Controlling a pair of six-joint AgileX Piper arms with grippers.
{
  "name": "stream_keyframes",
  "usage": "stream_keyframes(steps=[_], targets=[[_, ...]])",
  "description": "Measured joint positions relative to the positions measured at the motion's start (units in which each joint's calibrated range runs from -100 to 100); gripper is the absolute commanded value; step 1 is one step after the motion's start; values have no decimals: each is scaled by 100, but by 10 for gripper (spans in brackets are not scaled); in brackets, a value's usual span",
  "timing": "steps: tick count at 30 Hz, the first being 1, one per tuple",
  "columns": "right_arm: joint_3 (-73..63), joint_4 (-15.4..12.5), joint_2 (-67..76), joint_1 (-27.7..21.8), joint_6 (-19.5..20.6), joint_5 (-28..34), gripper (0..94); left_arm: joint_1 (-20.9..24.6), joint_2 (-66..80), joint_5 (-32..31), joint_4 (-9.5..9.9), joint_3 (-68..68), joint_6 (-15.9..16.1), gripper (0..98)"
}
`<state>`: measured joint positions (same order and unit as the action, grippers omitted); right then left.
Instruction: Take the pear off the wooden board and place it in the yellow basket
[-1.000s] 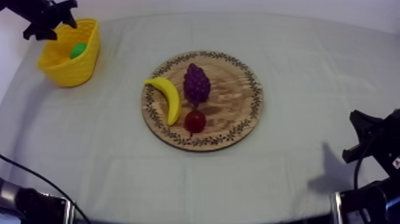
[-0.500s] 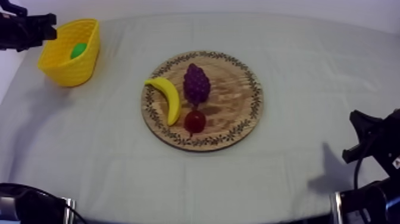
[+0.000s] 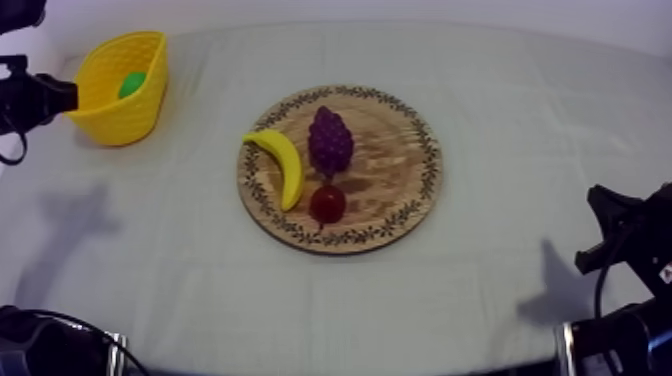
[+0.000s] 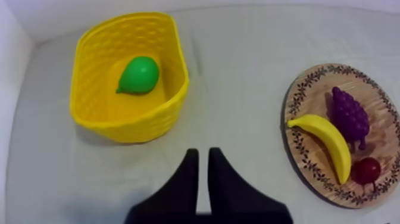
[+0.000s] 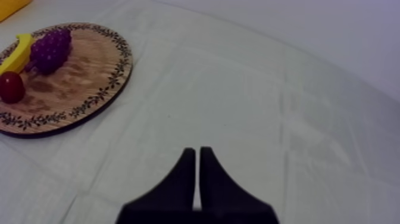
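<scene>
The green pear lies inside the yellow basket at the far left of the table; the left wrist view looks down on the pear resting on the basket's floor. My left gripper hangs just left of the basket, clear of it. Its fingers lie together as a narrow wedge with nothing in them. My right gripper is shut on nothing over bare cloth, and its arm sits low at the right edge.
The round wooden board lies mid-table with the banana, the grapes and a small red fruit on it. Bare cloth lies between the basket and the board.
My left gripper has drawn back from above the basket's far rim to its left side, and its fingers have closed. The pear stays in the basket. The right arm has not moved.
</scene>
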<state>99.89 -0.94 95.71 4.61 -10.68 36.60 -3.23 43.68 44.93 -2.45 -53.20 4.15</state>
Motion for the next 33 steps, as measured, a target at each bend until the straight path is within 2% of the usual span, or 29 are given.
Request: stream_keyframes(steps=[6,11,16,21,24,29,33], targets=[[0,0,0,0,-2,0,4,30,1088,-659,6,-1273,-30,1],[0,0,0,0,1,0,4,96,2173,-819,-30,-2271,-112,0],[0,0,0,0,1,0,4,114,3171,-936,-90,-3133,160,0],[0,0,0,0,4,0,4,121,4221,-750,-74,-3872,452,0],[0,0,0,0,4,0,4,165,4761,-500,32,-4155,549,1],[0,0,0,0,4,0,4,235,5432,-80,113,-4226,558,1],[0,0,0,0,4,0,4,247,5598,-22,141,-4249,499,1]])
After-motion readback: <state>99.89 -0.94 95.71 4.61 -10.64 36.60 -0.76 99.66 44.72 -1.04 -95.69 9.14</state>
